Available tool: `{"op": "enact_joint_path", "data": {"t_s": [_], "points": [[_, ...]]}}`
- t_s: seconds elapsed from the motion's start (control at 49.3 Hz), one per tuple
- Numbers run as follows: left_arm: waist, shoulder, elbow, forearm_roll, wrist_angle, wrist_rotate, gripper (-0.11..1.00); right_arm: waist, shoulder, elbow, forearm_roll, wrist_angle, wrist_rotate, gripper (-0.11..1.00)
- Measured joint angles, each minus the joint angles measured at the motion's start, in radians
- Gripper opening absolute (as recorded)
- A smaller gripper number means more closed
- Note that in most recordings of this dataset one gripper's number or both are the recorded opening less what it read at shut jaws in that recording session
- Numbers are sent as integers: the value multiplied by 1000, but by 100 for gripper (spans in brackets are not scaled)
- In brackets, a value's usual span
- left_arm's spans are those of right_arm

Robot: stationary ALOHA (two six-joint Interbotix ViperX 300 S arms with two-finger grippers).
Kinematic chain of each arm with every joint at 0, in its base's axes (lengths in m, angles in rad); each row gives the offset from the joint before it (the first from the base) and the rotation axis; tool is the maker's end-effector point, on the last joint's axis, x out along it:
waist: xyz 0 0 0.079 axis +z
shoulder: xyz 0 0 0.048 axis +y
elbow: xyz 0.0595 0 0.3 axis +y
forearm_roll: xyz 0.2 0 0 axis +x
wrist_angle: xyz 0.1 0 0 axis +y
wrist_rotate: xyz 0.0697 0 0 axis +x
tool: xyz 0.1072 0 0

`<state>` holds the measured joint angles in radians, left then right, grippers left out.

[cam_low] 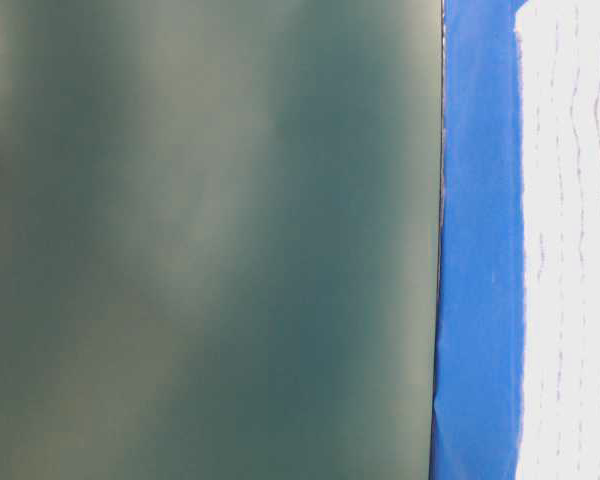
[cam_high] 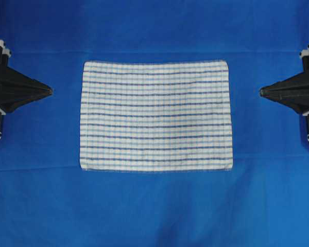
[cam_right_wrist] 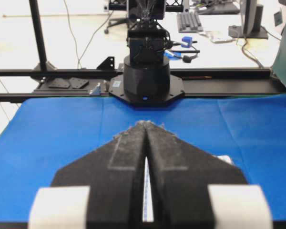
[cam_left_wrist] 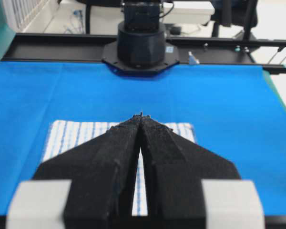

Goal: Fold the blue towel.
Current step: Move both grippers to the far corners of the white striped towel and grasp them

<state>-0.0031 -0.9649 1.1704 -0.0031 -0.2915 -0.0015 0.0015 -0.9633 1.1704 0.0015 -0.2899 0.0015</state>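
While both arms sit back at the sides of the table, the white towel with blue stripes [cam_high: 155, 116] lies flat and fully spread in the middle of the blue table cover [cam_high: 154, 206], long side running left to right in the overhead view. Its striped check pattern faces up; edges look straight, with slight rumpling along the lower edge. The left gripper [cam_high: 50, 91] points at the towel's left edge from well apart, fingers pressed together at the tips, nothing between them. The right gripper [cam_high: 261, 92] mirrors it on the opposite side, likewise closed to a point and empty. Neither touches the cloth. The table-level view shows only a blurred dark-green panel [cam_low: 210, 240], a strip of cover and part of the towel.
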Motion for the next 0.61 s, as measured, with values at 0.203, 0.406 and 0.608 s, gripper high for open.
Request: {"op": "enact_joint_path", "data": {"t_s": [0.203,0.406,0.608], "points": [[5,5,3,-23,23,-5,0,-8,12,-18,0,60,-5,0],[64,40,12,-23,25,-6,0,-123,58,-29,0,121,3,0],[192,127,34,-23,26,-8,0,-255,149,-29,3,124,15,0]]}}
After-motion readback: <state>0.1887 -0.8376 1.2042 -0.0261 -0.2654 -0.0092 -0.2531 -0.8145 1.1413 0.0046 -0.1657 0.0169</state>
